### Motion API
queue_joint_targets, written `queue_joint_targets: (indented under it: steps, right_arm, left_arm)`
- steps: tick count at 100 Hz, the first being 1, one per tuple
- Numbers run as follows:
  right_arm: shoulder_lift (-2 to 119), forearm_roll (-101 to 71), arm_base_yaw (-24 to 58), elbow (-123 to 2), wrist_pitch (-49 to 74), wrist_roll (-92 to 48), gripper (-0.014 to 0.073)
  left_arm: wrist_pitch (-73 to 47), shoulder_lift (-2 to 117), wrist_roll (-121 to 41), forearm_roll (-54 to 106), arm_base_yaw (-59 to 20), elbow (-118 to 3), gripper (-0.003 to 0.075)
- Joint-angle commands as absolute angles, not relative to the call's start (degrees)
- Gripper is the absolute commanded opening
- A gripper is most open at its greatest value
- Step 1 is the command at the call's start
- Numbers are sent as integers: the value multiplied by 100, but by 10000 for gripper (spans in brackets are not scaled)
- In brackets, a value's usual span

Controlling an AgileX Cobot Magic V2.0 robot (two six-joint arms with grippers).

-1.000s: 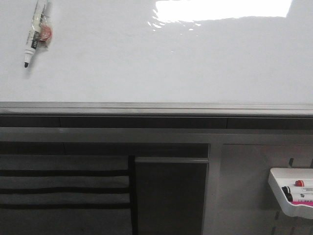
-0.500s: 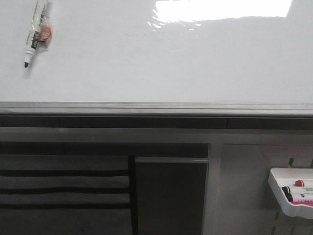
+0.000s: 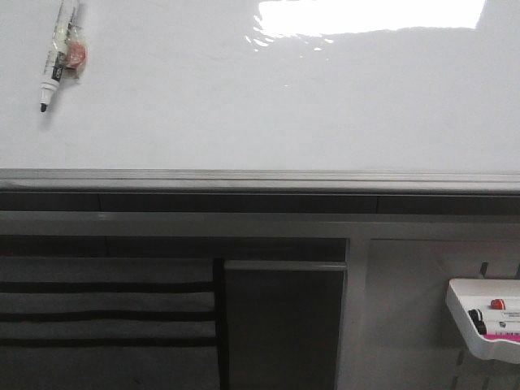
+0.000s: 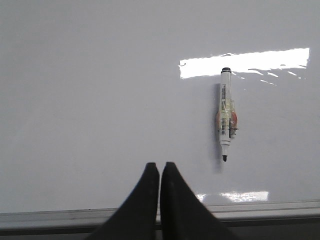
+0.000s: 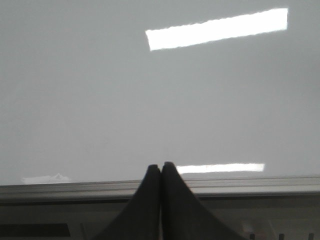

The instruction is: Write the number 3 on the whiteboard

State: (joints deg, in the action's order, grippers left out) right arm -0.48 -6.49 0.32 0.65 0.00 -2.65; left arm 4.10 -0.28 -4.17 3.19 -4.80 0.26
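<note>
The whiteboard [image 3: 268, 97] is a large glossy white board with glare and a grey metal edge strip [image 3: 260, 179]. No number 3 shows on it. A white marker with a black tip [image 3: 55, 55] hangs on the board at the upper left, tip down; it also shows in the left wrist view [image 4: 226, 120]. My left gripper [image 4: 160, 166] is shut and empty, near the board's lower edge, left of the marker. My right gripper [image 5: 161, 166] is shut and empty at the board's lower edge. Neither gripper shows in the front view.
A small white marker tray [image 3: 486, 318] with markers hangs at the lower right below the board. A dark panel [image 3: 280, 325] and striped grey slats [image 3: 106, 317] lie below the edge strip.
</note>
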Motion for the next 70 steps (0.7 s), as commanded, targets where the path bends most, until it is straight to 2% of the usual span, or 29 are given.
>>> queue_joint_targets:
  steps: [1, 39, 53, 70]
  right_arm:
    - [-136, -660, 7, 208, -139, -327, -69]
    - [-136, -660, 7, 119, -144, -342, -69]
    - [-114, -669, 7, -412, 135, -342, -69]
    - [277, -669, 7, -1506, 1120, -369, -69]
  left_arm:
    - [855, -180, -370, 320, -477, 71, -20]
    - [764, -169, -370, 819, -477, -203, -20]
    - [-71, -7, -370, 892, -477, -979, -20]
    - [-1314, 704, -370, 585, -477, -2175, -20]
